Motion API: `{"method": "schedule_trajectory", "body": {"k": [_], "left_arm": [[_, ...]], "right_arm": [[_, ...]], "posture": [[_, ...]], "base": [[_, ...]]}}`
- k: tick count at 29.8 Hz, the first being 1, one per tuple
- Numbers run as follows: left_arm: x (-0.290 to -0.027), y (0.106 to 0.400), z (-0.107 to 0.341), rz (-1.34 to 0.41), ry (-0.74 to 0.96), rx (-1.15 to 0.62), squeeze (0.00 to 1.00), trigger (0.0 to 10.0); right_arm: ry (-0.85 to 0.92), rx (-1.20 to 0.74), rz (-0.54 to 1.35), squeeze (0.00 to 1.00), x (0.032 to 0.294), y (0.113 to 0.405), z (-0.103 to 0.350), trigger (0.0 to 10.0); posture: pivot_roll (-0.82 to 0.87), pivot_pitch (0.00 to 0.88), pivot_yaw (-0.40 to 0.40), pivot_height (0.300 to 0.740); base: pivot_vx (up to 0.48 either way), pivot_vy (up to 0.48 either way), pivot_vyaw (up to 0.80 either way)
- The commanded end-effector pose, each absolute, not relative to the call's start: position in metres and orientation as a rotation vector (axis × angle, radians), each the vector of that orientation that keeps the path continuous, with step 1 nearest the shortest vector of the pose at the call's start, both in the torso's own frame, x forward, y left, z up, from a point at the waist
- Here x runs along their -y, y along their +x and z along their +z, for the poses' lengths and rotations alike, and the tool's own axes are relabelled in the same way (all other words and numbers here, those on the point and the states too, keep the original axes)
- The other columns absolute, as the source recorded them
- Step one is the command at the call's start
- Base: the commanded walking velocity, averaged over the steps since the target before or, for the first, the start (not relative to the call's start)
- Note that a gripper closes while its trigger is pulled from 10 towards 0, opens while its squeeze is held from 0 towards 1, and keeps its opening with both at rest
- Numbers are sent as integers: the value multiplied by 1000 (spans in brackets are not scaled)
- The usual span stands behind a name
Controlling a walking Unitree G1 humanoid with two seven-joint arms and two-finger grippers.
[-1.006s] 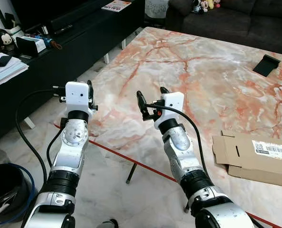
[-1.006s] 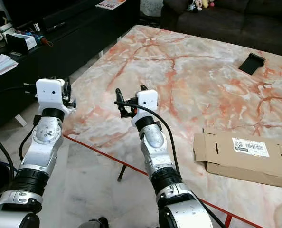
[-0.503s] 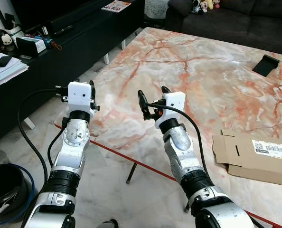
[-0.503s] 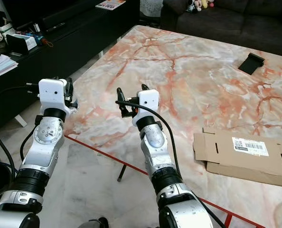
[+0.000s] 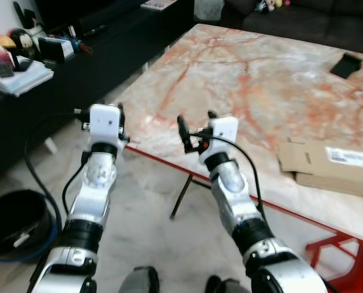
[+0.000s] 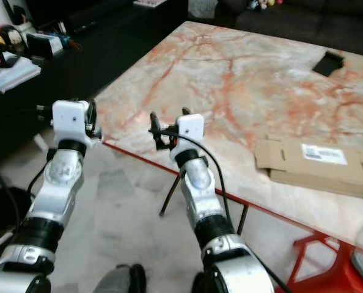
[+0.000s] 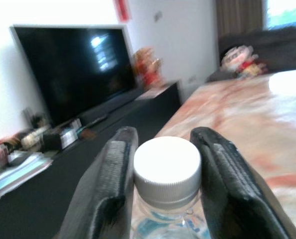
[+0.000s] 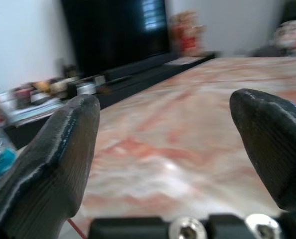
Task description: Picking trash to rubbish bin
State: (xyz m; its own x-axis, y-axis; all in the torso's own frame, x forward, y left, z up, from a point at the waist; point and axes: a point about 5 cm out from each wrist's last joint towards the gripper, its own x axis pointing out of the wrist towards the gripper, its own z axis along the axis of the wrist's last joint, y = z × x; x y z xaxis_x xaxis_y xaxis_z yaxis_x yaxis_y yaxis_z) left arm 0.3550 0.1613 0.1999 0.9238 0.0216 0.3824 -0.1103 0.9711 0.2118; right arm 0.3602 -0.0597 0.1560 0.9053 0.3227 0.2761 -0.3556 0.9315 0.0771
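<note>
Bottle, clear plastic with white screw cap: clamped at the neck between the two black fingers of the left gripper, held upright off the near-left corner of the pink-veined marble table, over the pale floor. Round black rubbish bin: on the floor well to the left of that table and below the held bottle's level, fitted with a blue handle, some litter apparently inside. Right gripper: raised at the table's near edge, fingers spread wide apart, holding nothing. Flattened brown cardboard box with white barcode label: lying on the table's right side, well apart from both grippers; likely further trash. Small black stand-like object: far right of the table. Low black cabinet: left of the table, carrying figurines and papers. Risks, judged: the grip sits only around the cap and neck, so the bottle could swing or slip loose while walking; the views are blurred, suggesting motion; a release made short of the bin would drop it on the floor.
</note>
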Motion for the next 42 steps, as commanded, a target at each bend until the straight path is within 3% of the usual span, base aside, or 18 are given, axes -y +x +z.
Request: {"method": "schedule_trajectory", "body": {"k": [1, 19, 26, 31, 34, 42], "left_arm": [[-162, 353, 205, 73, 246, 413, 0, 10000], [-182, 350, 183, 125, 252, 316, 0, 10000], [-202, 336, 112, 118, 165, 29, 0, 10000], [-217, 310, 51, 148, 202, -211, 0, 10000], [-223, 283, 12, 150, 203, -386, 0, 10000], [-233, 230, -40, 176, 229, -652, 0, 10000]], "right_arm": [[137, 262, 364, 0, 54, 359, 157, 10000], [149, 208, 336, 0, 64, 359, 145, 10000], [145, -18, 302, 0, 84, 352, 97, 10000], [107, -244, 217, 0, 110, 330, 45, 10000], [49, -427, 172, 0, 129, 303, 7, 10000], [-17, -692, 121, 0, 153, 250, -45, 10000]], "posture": [[114, 98, -2, 740], [112, 114, -15, 740], [105, 127, -23, 740], [100, 129, -28, 740], [103, 135, -34, 740], [101, 138, -47, 740]], "base": [[-281, 0, 0], [-218, 0, 0], [0, 0, 0], [0, 0, 0], [0, 0, 0], [0, 0, 303]]}}
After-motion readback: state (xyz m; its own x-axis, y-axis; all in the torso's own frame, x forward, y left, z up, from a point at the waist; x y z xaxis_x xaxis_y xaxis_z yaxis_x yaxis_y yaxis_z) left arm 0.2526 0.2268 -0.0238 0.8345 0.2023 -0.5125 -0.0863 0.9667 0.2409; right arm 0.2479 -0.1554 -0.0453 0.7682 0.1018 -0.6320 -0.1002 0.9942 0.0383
